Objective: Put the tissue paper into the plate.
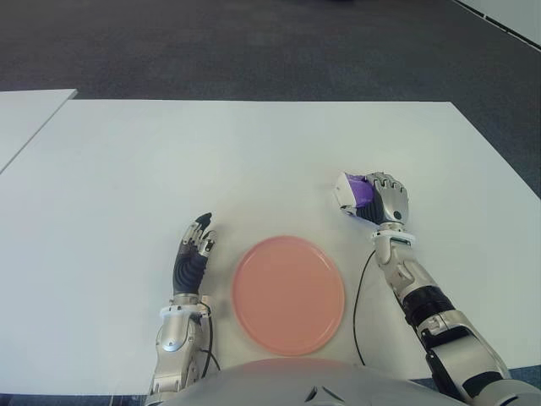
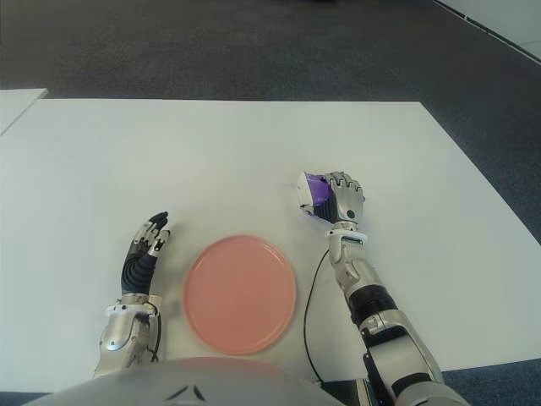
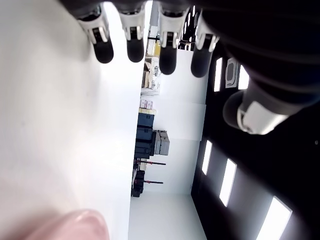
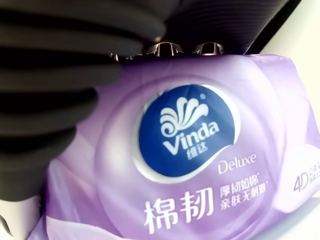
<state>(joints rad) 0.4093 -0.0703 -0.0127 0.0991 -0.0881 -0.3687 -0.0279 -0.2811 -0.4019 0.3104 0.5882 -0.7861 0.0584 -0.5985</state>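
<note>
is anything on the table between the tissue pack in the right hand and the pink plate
Nothing visible: only bare white table lies between the purple tissue pack, grasped in the right hand, and the round pink plate.

Head stereo overlooks one white table [image 1: 254, 152]; wrist cameras sit close.

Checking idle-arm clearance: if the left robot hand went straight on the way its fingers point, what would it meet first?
Probably nothing: the left robot hand points away from the robot over bare white table; the pink plate lies to its right.
</note>
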